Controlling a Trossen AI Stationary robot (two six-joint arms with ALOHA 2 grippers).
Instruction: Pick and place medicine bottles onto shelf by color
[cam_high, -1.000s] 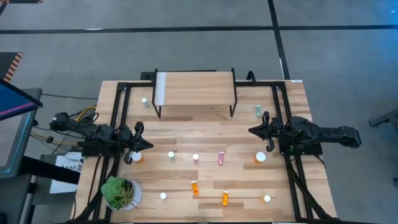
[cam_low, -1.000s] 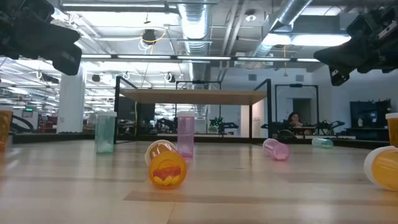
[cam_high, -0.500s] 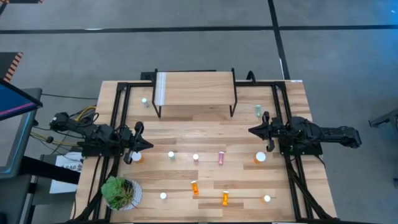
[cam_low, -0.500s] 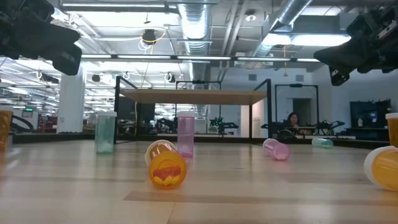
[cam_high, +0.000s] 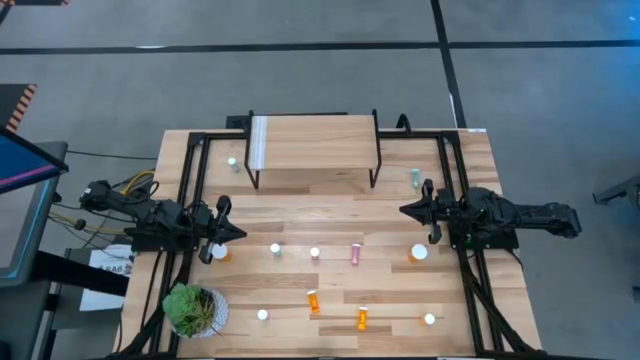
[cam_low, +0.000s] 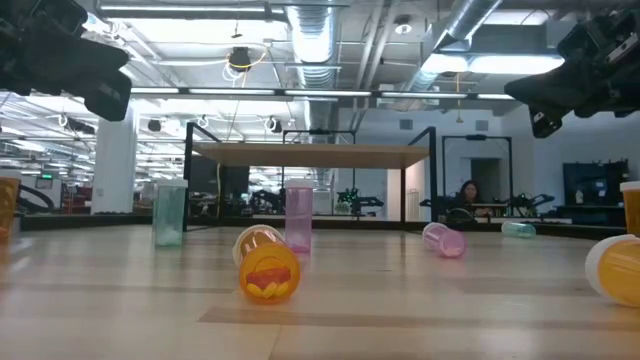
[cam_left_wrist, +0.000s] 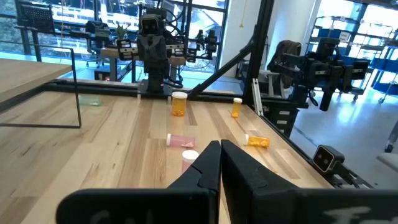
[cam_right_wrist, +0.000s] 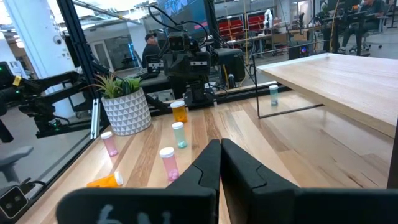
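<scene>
No writing, label, brand, number or sign can be read in any of the views. The orange bottle (cam_low: 269, 275) lying nearest the low camera carries a red mark on its end, but it is too blurred to tell any letters. A small green sign (cam_low: 44, 181) glows far back in the room in the same view, too small to read.
</scene>
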